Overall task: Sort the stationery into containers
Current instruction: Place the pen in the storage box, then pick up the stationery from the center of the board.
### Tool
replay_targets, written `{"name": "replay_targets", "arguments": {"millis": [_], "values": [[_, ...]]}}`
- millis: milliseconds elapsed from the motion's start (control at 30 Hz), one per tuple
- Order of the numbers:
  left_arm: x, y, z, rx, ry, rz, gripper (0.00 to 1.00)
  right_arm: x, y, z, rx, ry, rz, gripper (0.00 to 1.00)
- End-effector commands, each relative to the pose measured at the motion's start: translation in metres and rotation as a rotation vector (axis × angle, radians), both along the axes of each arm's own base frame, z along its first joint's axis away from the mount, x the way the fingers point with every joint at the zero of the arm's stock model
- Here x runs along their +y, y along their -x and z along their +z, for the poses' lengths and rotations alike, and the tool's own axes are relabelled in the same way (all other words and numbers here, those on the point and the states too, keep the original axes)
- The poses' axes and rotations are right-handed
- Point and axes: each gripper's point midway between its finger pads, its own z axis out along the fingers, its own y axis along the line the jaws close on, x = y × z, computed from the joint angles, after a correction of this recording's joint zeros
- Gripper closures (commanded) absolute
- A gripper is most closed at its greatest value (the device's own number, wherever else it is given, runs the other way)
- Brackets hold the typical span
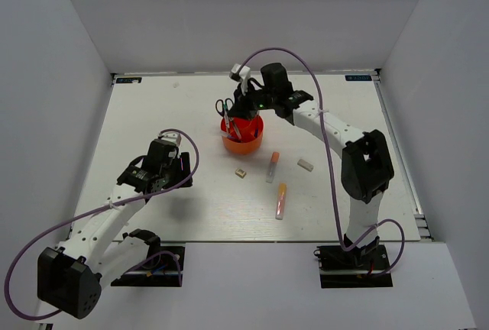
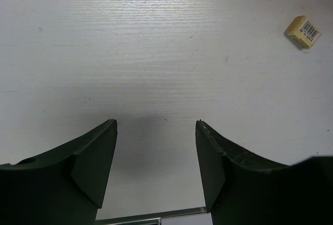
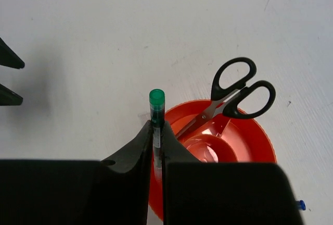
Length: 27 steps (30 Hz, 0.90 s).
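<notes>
Right gripper: your right gripper (image 3: 156, 131) has its jaws closed tight on a thin pen with a green cap (image 3: 156, 105). The pen stands upright between the fingers, with its cap clear above the fingertips.
Green pen position: it sits at the left rim of the round orange-red plastic desk organiser (image 3: 257, 141), right beside the scissors. You cannot tell whether its lower end is inside a compartment, because the fingers hide it.
Scissors: the black-handled scissors (image 3: 237, 92) are already in the organiser, blades down in an inner compartment. The handle loops lean out over the far rim.
Left gripper: your left gripper (image 2: 156, 131) is wide open with nothing between the fingers. It hangs low over the bare white table (image 2: 156, 37), well apart from the organiser.
Tan block: the small tan block with a barcode label (image 2: 303, 32) lies on the table ahead and to the right of the left gripper's fingers.
Marker sticks: two orange-and-white marker sticks lie on the table on the near side of the organiser, one (image 1: 273, 166) closer to it and the other (image 1: 281, 201) nearer the arm bases.
Eraser: the small white eraser (image 1: 306, 165) lies just right of the closer marker stick.
</notes>
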Motion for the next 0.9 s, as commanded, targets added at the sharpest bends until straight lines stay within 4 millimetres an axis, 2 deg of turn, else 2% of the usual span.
{"name": "replay_targets", "arguments": {"millis": [0, 167, 200, 267, 300, 400, 433, 467, 567, 600, 633, 667, 700, 733, 767, 800, 833, 867], "values": [[0.001, -0.004, 0.001, -0.018, -0.005, 0.004, 0.28, 0.001, -0.006, 0.007, -0.115, -0.008, 0.018, 1.00], [-0.002, -0.003, 0.000, -0.013, 0.006, -0.009, 0.28, -0.005, 0.001, -0.029, -0.142, 0.061, 0.052, 1.00], [-0.002, -0.003, 0.000, -0.013, 0.007, -0.010, 0.28, -0.005, 0.002, -0.031, -0.142, 0.065, 0.055, 0.87], [-0.002, -0.003, 0.000, -0.010, 0.010, -0.012, 0.28, -0.006, 0.011, -0.030, -0.141, 0.065, 0.074, 0.76], [-0.004, -0.003, 0.000, -0.010, 0.017, -0.019, 0.28, -0.007, 0.012, -0.030, -0.143, 0.064, 0.078, 0.60], [-0.008, -0.002, 0.000, -0.008, 0.036, -0.033, 0.28, -0.009, 0.021, -0.023, -0.144, 0.070, 0.086, 0.45], [-0.010, -0.002, -0.001, -0.003, 0.041, -0.036, 0.28, -0.009, 0.024, -0.023, -0.140, 0.073, 0.090, 0.43], [-0.013, -0.001, -0.001, 0.001, 0.053, -0.050, 0.38, -0.011, 0.025, -0.014, -0.149, 0.065, 0.080, 0.42], [-0.022, -0.002, -0.003, 0.013, 0.090, -0.077, 0.72, -0.017, 0.029, 0.004, -0.133, 0.057, 0.041, 0.44], [-0.027, -0.004, -0.002, 0.019, 0.115, -0.075, 0.92, -0.021, 0.031, 0.016, -0.143, 0.047, 0.023, 0.52], [-0.031, -0.003, -0.002, 0.031, 0.128, -0.081, 0.98, -0.028, 0.031, 0.013, -0.115, 0.076, -0.015, 0.63], [-0.040, -0.003, 0.001, 0.041, 0.168, -0.105, 1.00, -0.036, 0.026, 0.012, -0.099, 0.102, -0.087, 0.79], [-0.047, -0.011, 0.006, 0.044, 0.185, -0.089, 1.00, -0.046, 0.030, 0.025, -0.074, 0.099, -0.145, 1.00], [-0.062, -0.007, 0.008, 0.045, 0.181, -0.138, 1.00, -0.064, 0.029, 0.006, -0.026, 0.165, -0.229, 1.00], [-0.064, -0.012, 0.010, 0.022, 0.155, -0.130, 1.00, -0.075, 0.034, -0.004, 0.043, 0.196, -0.281, 1.00], [-0.083, -0.015, 0.013, 0.037, 0.155, -0.145, 1.00, -0.093, 0.029, -0.004, 0.047, 0.229, -0.383, 1.00], [-0.094, -0.008, 0.012, 0.065, 0.148, -0.168, 0.86, -0.108, 0.044, -0.034, 0.118, 0.306, -0.386, 1.00], [-0.093, -0.015, 0.004, 0.068, 0.084, -0.125, 0.72, -0.119, 0.055, -0.050, 0.173, 0.360, -0.386, 0.97]]}}
